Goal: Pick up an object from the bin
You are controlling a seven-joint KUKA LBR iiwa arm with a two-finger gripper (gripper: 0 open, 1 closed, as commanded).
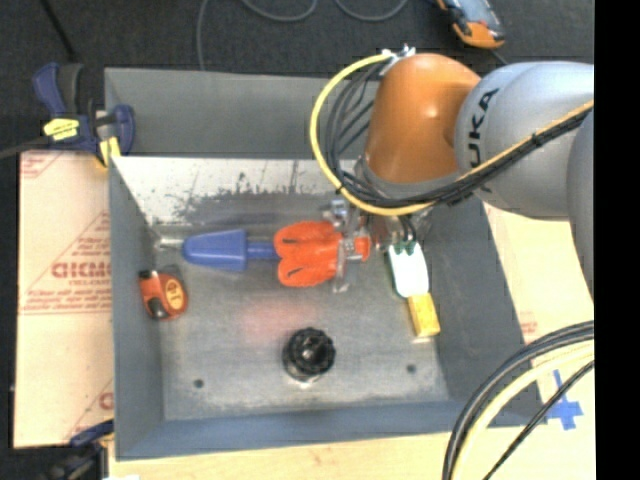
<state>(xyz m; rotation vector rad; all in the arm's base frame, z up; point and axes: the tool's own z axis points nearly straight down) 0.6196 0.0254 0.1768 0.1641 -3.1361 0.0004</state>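
Gripper (pixel 345 243) sits low at the right end of the orange ridged thing (pixel 305 253) mid-bin, which lies next to a blue cone (pixel 218 250). We cannot tell if it is spread or pinching, as the orange wrist cover (pixel 420 118) and cables hide much of it.

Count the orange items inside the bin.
2. A large orange piece lies mid-bin, right beside the hand. A small orange-and-black tape measure lies at far left. The arm covers the right rear, so more may be hidden there.
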